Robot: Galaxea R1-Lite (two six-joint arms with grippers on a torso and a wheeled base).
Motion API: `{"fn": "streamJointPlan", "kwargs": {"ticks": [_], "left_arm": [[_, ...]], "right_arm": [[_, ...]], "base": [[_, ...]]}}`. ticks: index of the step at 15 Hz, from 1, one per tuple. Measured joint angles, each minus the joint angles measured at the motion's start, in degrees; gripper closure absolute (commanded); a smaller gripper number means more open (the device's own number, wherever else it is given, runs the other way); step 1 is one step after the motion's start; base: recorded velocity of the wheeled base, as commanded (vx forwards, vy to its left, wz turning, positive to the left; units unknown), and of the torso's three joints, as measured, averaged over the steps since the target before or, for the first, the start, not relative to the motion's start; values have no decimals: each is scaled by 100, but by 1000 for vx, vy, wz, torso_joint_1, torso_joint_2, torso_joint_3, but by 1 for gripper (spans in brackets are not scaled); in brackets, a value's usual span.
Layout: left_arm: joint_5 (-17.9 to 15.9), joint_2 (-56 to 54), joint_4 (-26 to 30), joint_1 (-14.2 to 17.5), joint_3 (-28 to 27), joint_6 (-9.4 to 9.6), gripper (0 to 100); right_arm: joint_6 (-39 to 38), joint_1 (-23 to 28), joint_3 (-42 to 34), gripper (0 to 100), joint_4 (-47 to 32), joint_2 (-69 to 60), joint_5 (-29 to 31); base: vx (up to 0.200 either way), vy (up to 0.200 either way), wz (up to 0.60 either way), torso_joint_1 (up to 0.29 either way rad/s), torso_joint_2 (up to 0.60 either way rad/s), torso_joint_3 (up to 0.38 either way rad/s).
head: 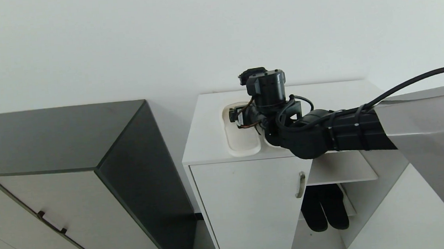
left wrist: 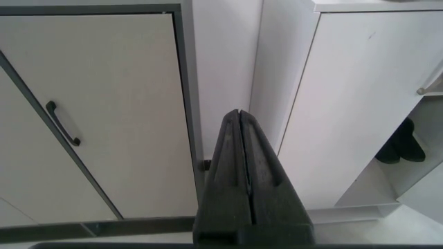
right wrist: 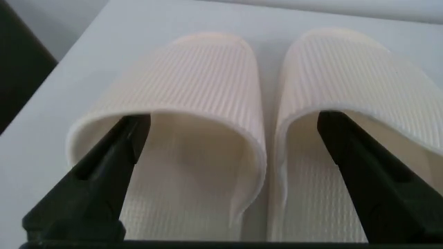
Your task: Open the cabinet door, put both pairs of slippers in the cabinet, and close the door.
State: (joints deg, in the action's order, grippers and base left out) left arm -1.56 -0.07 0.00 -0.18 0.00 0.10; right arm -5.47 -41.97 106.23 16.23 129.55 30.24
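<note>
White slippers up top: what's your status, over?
Right gripper open, a finger inside each of the white slippers atop the cabinet. Left gripper shut, low. Black slippers already inside. Nothing blocking.

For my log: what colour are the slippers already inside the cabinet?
The slippers are black; head view shows them best.

White cabinet (head: 207,137) top: cream slippers (head: 243,142); black slippers (head: 325,209) apparently inside, below.

My right arm (head: 326,136) extended forward from right side, wrist bent toward left; right claw (right wrist: 234,121) spread wide, fingers (right wrist: 104,180) far apart. My left claw (left wrist: 239,119) pointing forward, both fingers pressed flat together, tips meeting
</note>
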Motion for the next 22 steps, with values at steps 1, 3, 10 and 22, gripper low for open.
{"fn": "streamJointPlan", "kwargs": {"ticks": [1,3,10,22], "left_arm": [[1,0,0,0,0,0,100],[4,0,0,2,0,0,100],[6,0,0,0,0,-10,100],[6,0,0,0,0,-17,100]], "right_arm": [[9,18,143,100,-16,80,0],[33,33,256,100,-46,187,7],[143,-44,236,100,-50,68,330],[96,-879,-3730,100,835,-2525,325]], "base": [[0,0,0,0,0,0],[0,0,0,0,0,0],[0,0,0,0,0,0],[0,0,0,0,0,0]]}}
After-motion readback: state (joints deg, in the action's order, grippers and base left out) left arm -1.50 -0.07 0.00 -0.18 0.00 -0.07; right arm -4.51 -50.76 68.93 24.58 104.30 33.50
